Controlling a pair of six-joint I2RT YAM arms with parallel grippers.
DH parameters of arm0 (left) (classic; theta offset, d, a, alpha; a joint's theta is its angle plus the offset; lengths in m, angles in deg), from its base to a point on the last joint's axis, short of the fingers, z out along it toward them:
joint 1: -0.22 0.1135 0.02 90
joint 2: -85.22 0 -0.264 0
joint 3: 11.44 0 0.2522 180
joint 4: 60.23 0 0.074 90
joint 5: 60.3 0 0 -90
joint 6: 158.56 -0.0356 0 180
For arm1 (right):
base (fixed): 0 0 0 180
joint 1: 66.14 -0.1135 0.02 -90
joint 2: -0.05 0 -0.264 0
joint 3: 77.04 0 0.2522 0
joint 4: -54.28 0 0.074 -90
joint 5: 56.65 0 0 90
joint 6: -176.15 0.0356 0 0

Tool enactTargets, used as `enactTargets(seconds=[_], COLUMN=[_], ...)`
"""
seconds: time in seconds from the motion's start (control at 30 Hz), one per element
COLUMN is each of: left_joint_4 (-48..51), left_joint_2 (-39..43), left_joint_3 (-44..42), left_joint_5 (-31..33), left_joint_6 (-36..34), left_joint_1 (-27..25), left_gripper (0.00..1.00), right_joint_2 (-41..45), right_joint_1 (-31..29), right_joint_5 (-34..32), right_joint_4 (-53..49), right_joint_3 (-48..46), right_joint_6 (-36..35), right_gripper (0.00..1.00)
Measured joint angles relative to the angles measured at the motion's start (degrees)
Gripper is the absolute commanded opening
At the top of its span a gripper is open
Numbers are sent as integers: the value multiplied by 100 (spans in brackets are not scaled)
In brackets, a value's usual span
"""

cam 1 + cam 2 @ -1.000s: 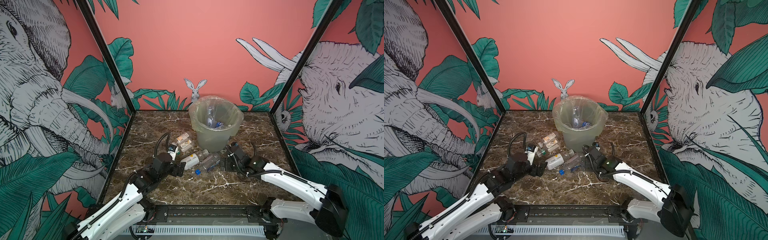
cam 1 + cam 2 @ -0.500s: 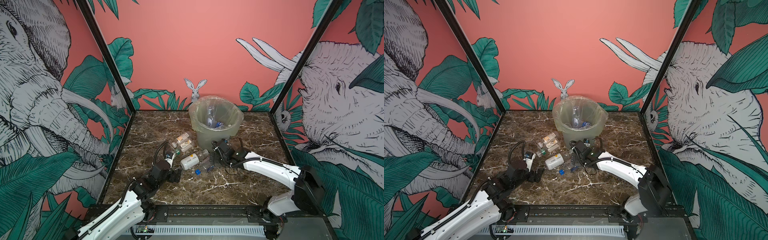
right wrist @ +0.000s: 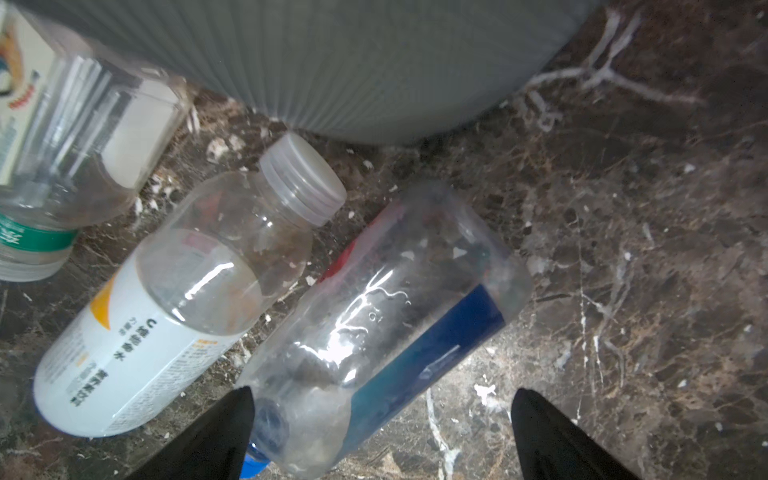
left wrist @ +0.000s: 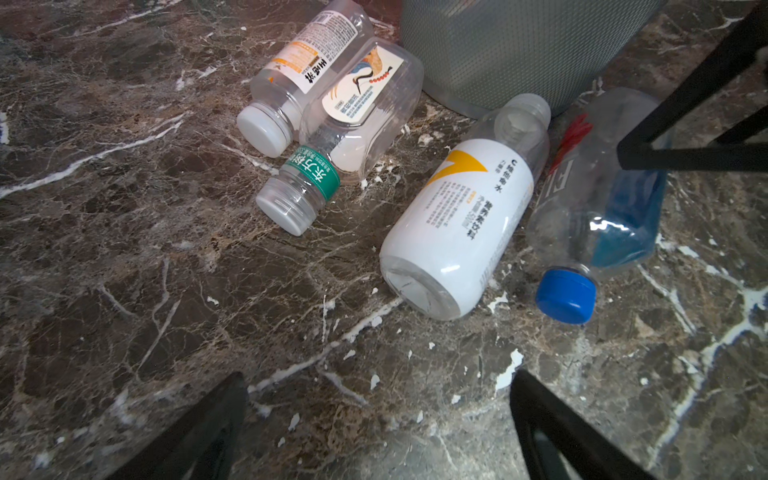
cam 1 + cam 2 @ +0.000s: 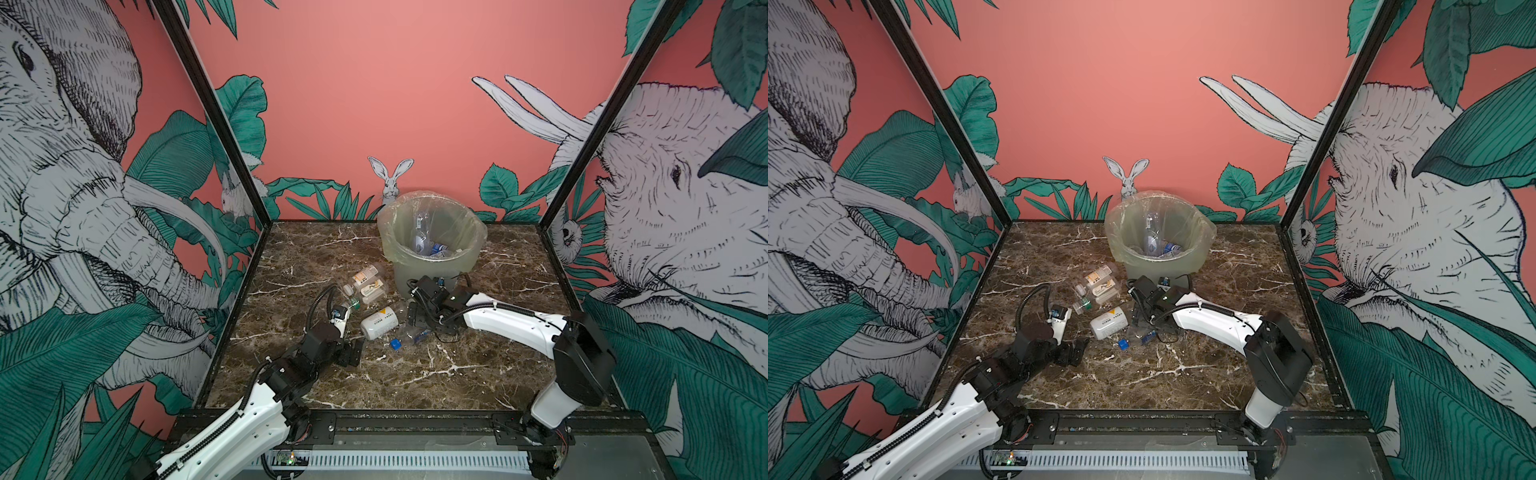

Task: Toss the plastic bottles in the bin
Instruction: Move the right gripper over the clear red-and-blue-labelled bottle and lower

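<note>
- The bin (image 5: 402, 279) stands at the back of the dark marble counter (image 5: 415, 382), a little right of the middle in both top views. It is lined with a thin clear bag (image 5: 385, 220).
- We see several plastic bottles (image 5: 430, 248) lying in its bottom.
- Four more lie on their sides on the counter, just in front of the bin and to its left.
- Farthest back are an orange-labelled bottle (image 4: 299, 70) with a white cap and a squarish clear bottle (image 4: 361, 108) with a green neck band. The two lie against each other.
- Nearer the front lies a white-labelled bottle (image 4: 461, 220) with a yellow mark, its cap pointing at the foot of the bin.
- Right beside it lies a blue-capped bottle (image 4: 598, 208) with a blue label, base toward the bin and cap toward the front edge.
- The right fingers (image 3: 216, 440) are spread wide and hang low over the cap end of the blue-capped bottle.
- In the right wrist view one finger overlaps the bottle's neck and the other stands over bare counter.
- We cannot tell whether either finger touches the bottle; nothing is clamped.
- The left fingers (image 4: 199, 432) are spread wide too and hold nothing. They sit low over bare counter in front of the bottles, apart from the white-labelled one.
</note>
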Motion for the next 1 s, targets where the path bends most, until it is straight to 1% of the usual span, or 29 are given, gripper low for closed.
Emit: enactTargets(seconds=[0.17,0.5,0.77,1.0], left_joint_4=[-15,-17,-17,-17], left_joint_2=[55,52,52,46], left_joint_3=[-11,-28,-28,-28], left_joint_5=[-15,-26,-26,-26], left_joint_6=[-4,-24,-24,-26], left_joint_1=[0,0,0,0], left_gripper=[100,99,100,100], right_joint_2=[-254,-592,-669,-577], right_joint_1=[-7,-63,-63,-63], right_joint_5=[66,13,13,-109], right_joint_4=[-94,-391,-415,-531], right_joint_3=[160,590,544,15], right_joint_6=[101,72,9,-81], right_gripper=[99,99,99,98])
